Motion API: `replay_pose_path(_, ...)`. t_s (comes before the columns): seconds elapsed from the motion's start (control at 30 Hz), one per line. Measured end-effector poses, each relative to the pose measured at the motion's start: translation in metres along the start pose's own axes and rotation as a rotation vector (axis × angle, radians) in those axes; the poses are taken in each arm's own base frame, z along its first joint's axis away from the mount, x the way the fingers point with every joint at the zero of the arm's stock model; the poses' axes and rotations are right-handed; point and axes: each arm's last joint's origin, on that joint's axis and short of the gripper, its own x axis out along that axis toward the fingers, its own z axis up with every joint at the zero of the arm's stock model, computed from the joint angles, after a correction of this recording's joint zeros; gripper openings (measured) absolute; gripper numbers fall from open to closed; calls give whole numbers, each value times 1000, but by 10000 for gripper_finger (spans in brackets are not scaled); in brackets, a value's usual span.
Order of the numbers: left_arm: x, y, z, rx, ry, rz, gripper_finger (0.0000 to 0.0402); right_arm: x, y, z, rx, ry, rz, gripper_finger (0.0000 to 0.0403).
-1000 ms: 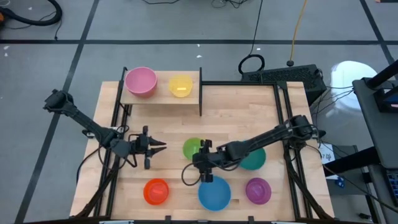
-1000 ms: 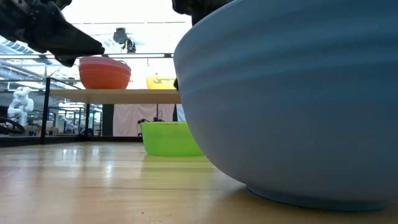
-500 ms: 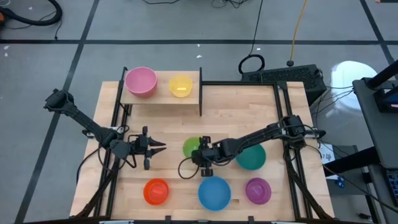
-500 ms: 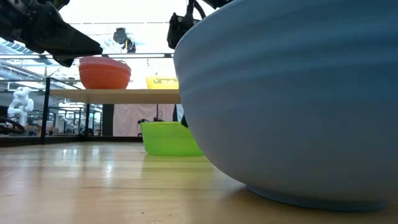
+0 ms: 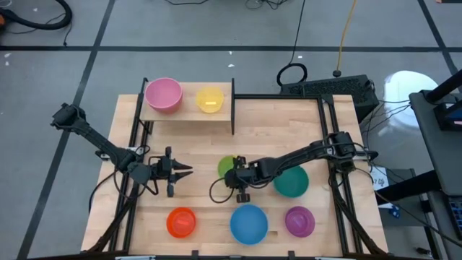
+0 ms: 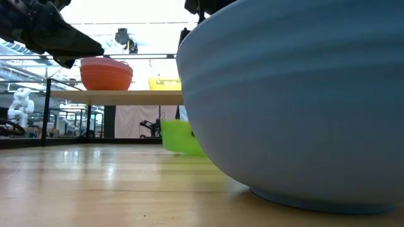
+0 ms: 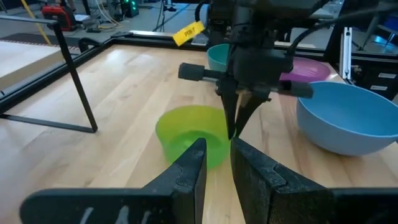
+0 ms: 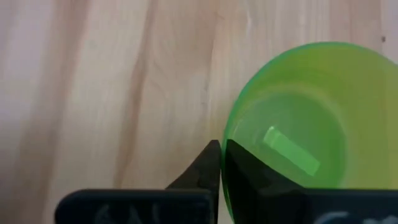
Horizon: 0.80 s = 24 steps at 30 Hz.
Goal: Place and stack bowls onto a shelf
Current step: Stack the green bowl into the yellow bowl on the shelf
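Your right gripper (image 8: 219,163) is pinching the green bowl (image 8: 292,152) rim mid-table, probably so you can lift it to the shelf (image 5: 189,112); left gripper (image 5: 186,171) waits nearby, fingers barely parted

One camera looks straight down over the whole counter (image 5: 289,123). Another sits at counter level, pressed close to the blue bowl (image 6: 297,101). Each wrist camera looks past its own end effector, and both share the green bowl (image 7: 189,134) by the right end effector (image 8: 222,163).
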Motion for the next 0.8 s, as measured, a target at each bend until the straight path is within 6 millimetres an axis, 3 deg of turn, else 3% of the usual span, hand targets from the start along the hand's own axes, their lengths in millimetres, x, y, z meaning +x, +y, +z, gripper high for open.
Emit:
replay_pose_path(0.3,0,0,-1,-1,10,2,76,-72,-14,28,5,-215,-87,1)
replay_pose_path(0.43,1,0,-2,-14,19,5,76,-103,-25,50,-5,-315,-154,1)
replay_pose_path(0.8,11,-5,-16,-2,86,27,76,-179,-103,102,-15,-447,-428,0)
